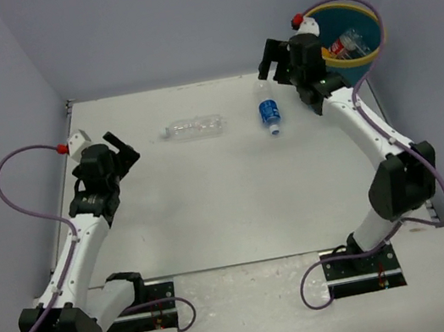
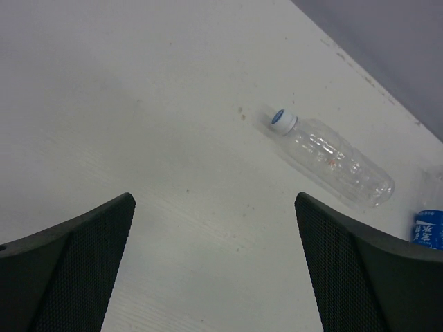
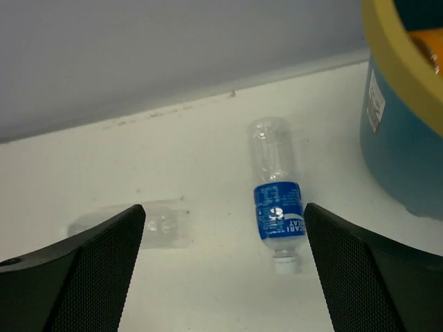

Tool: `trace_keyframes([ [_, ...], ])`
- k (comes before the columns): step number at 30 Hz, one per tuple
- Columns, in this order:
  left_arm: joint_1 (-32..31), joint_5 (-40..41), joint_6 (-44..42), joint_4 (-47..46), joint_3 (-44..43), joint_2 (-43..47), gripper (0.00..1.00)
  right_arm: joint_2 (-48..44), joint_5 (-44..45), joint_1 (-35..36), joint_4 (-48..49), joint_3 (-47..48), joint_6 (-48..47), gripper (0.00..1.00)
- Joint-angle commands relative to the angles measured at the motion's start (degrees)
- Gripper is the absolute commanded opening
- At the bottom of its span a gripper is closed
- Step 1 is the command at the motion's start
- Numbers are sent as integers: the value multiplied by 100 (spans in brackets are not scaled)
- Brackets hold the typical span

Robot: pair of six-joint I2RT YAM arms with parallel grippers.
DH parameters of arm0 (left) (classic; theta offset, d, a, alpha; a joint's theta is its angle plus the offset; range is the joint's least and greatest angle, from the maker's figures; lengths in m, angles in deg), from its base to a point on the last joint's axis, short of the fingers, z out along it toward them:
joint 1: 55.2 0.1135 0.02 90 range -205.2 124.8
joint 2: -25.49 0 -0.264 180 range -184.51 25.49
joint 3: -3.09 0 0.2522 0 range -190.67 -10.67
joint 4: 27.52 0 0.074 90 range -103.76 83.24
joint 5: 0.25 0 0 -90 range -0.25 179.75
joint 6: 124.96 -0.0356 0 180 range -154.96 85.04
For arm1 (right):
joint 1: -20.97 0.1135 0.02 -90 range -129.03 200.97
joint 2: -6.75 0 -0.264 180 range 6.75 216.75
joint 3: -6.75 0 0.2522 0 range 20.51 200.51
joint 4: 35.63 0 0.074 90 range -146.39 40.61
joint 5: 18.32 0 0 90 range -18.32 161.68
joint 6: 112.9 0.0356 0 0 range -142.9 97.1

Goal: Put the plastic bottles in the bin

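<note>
Plastic bottles show in two places: two lie on the table (image 1: pixel 213 210) outside the bin (image 1: pixel 376 14), and one red-labelled bottle (image 1: pixel 344 45) lies inside it. The blue-labelled bottle (image 1: pixel 269 110) is on its side, the nearer of the two to the bin. The clear plain bottle (image 1: pixel 193 128) lies farther out on the same side of the bin.

The right gripper (image 1: pixel 273 62) hangs just beside the bin, over the blue-labelled bottle's cap end, with its jaws spread wide and nothing between them. The left gripper (image 1: pixel 123 149) is well apart from the bin, beyond the clear plain bottle, its jaws likewise wide and holding nothing.

The right wrist view shows the bin's blue wall (image 3: pixel 398 138) and an orange object (image 3: pixel 429 55) inside the rim, which the top view also shows. There the blue-labelled bottle (image 3: pixel 278 200) points its cap toward the right gripper (image 3: pixel 223 209), and the clear plain bottle (image 3: pixel 138 225) is half hidden by a finger. The left wrist view shows the clear plain bottle (image 2: pixel 332 159) ahead of the left gripper (image 2: pixel 213 200), with its white and blue cap, and only a corner of the blue-labelled bottle (image 2: pixel 429 229); the bin is out of that view.
</note>
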Motion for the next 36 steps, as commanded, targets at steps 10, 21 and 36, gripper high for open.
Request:
trace_keyframes([
  [10, 313, -727, -442, -935, -24, 663, 100, 3402, 163, -71, -2011, 2731, -682, 99],
  [21, 313, -683, -480, -711, -19, 639, 100, 4109, 116, -82, -2320, 2750, -333, 92],
  [36, 313, -901, -427, -476, 137, 1195, 100, 1645, 43, -55, -1241, 2184, -921, 24],
])
